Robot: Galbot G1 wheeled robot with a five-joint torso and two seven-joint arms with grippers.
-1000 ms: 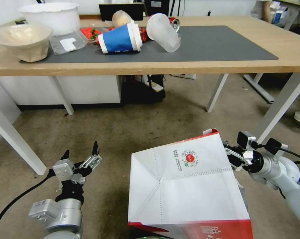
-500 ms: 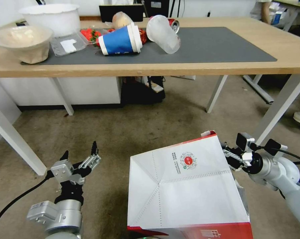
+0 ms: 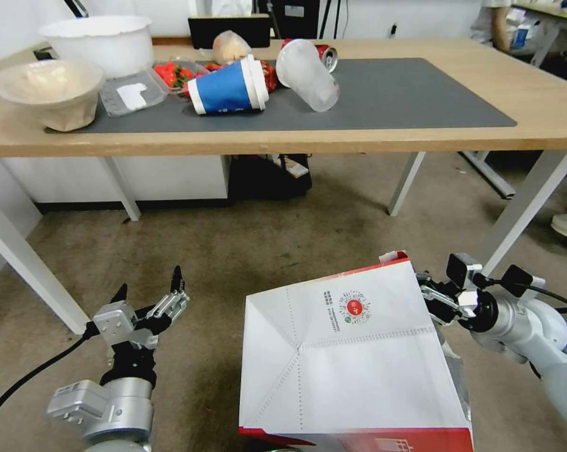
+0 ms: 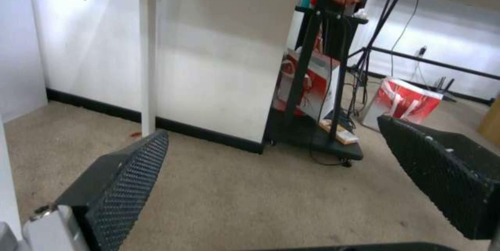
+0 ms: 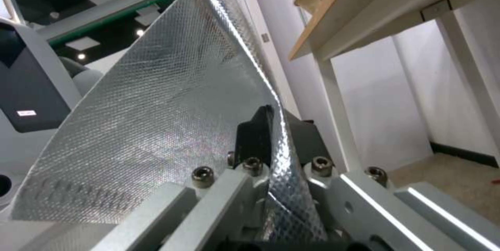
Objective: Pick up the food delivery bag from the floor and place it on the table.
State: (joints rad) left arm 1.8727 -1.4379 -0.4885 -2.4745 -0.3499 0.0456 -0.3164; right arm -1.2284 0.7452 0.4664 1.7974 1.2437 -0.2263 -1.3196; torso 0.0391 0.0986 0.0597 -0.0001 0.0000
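Note:
The food delivery bag (image 3: pixel 352 364), white with red sides and a small round red logo, hangs tilted low in the head view, its folded bottom toward me. My right gripper (image 3: pixel 429 295) is shut on the bag's right edge. In the right wrist view the silver foil lining (image 5: pixel 156 126) is pinched inside the right gripper (image 5: pixel 276 126). My left gripper (image 3: pixel 150 295) is open over the floor (image 3: pixel 264 251), left of the bag and apart from it. Its black fingers (image 4: pixel 125 188) stand wide apart. The table (image 3: pixel 547 107) lies ahead with a dark grey mat (image 3: pixel 409 94).
On the table lie a blue cup (image 3: pixel 226 88) and a clear cup (image 3: pixel 308 72) on their sides, plus two bowls (image 3: pixel 48 91), strawberries and a can. White table legs (image 3: pixel 528 207) stand ahead to the right and left. A black cart (image 3: pixel 270 176) sits under the table.
The whole head picture has slid slightly downward, so the camera moved. The bag stays in the right gripper's hold, and the left gripper stays open in the same pose.

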